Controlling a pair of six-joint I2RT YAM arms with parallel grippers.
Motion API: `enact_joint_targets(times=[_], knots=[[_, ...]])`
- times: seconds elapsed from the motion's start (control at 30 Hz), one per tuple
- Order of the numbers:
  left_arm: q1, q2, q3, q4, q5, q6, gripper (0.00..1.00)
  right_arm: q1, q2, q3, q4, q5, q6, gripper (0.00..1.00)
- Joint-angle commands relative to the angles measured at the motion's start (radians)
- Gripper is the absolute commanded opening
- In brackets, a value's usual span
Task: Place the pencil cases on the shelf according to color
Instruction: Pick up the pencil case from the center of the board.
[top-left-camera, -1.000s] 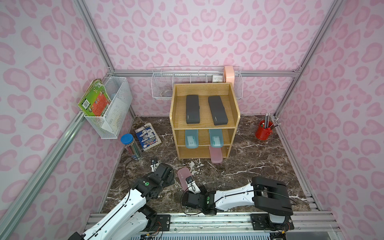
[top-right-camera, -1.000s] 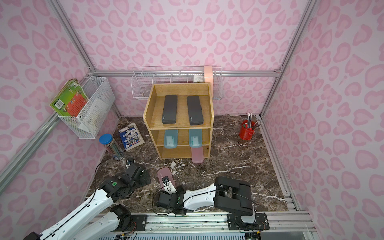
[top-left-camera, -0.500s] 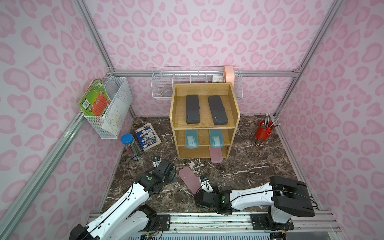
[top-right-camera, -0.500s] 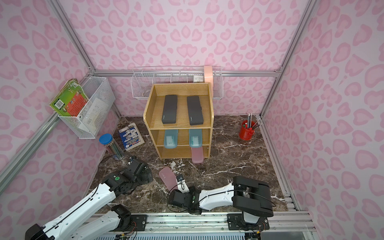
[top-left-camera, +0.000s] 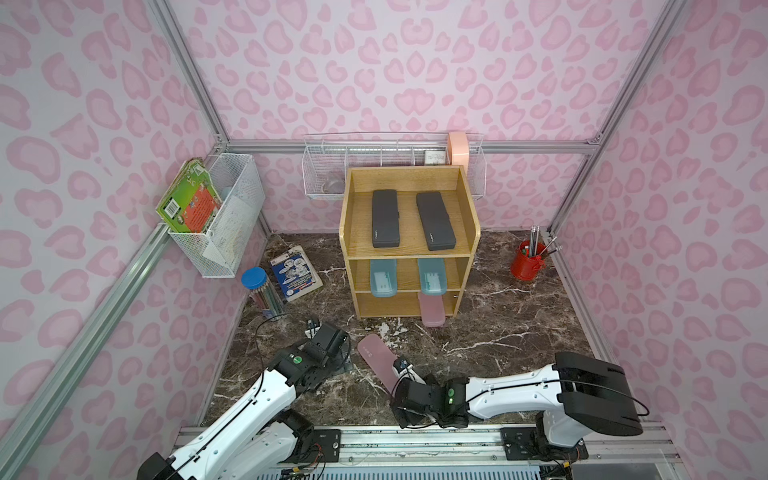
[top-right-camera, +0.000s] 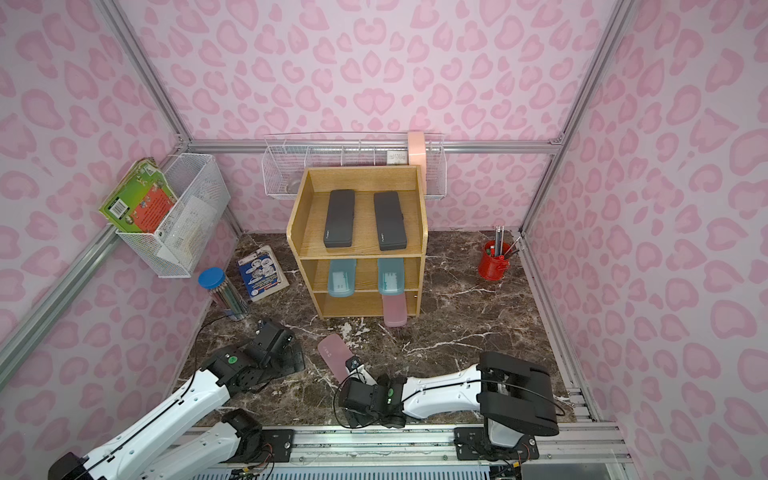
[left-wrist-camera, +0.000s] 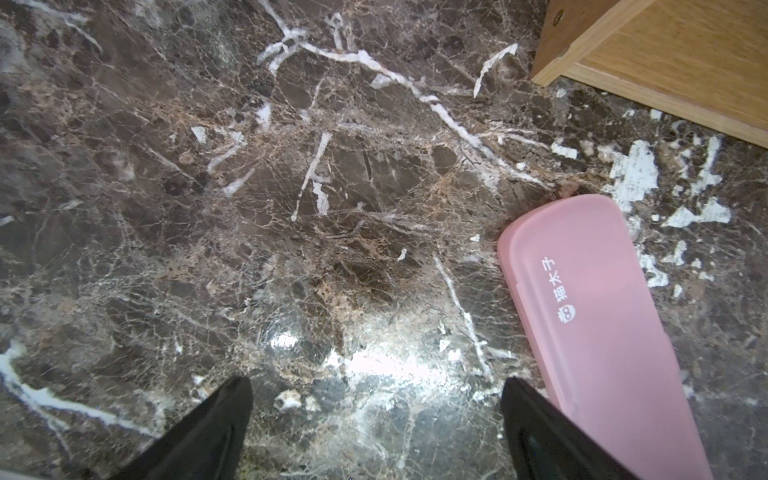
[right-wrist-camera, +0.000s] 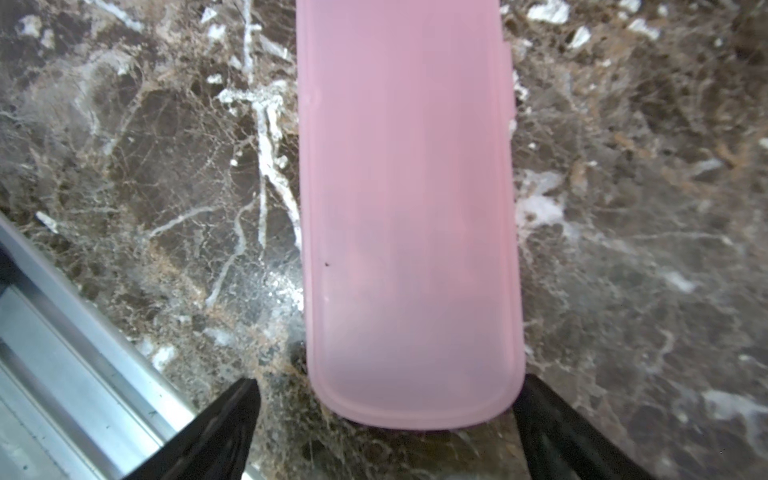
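**Surroundings.** Desk (top-left-camera: 498, 332), dark marble.
- Left edge, toward the back-left corner: 1 pencil tube (top-left-camera: 262, 291), blue lid, upright; 1 booklet (top-left-camera: 296, 272), flat, just beside it.
- Back-right corner: 1 red cup (top-left-camera: 528, 262) with pencils.
- Walls: 2 wire baskets (top-left-camera: 232, 224), one holding a book (top-left-camera: 189, 203).

**Shelf** (top-left-camera: 409, 239): oak, three tiers, at the middle of the back edge.

**Cases:** long, flat, round-cornered; 6 in all.
- Top tier: 2 black cases (top-left-camera: 385, 218), matte, side by side.
- Middle tier: 2 teal cases (top-left-camera: 383, 277), translucent, ends past the tier's front.
- Bottom tier, right half: 1 shelved pink case (top-left-camera: 431, 309), jutting out in front.
- Near the front edge: 1 loose pink case (top-left-camera: 376, 359), translucent, white print on the lid, flat, slanted, apart from the shelf.

**Grippers:** 2.
- Right gripper (right-wrist-camera: 388, 384): fingers apart, straddling the loose pink case's near end.
- Left gripper (left-wrist-camera: 378, 386): fingers apart over bare marble, with the loose pink case just beside one finger.
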Motion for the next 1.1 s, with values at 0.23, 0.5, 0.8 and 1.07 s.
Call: enact_joint_targets(times=[0.23,0.5,0.8,1.07], knots=[[0.001,-0.013,0.048,-0.026,-0.037,0.042,0.98,-0.088,-0.072,-0.116,0.147,-0.079,-0.164,0.98],[0.001,0.003,0.037,-0.014,-0.046,0.047,0.98,-0.09,0.002,-0.105,0.174,-0.094,-0.2,0.98],[0.0,0.008,0.036,-0.015,-0.053,0.053,0.98,-0.062,0.113,-0.062,0.169,-0.056,-0.18,0.93],[0.001,-0.025,0.027,-0.032,-0.069,0.051,0.98,-0.026,0.137,-0.054,0.132,0.053,-0.109,0.72]])
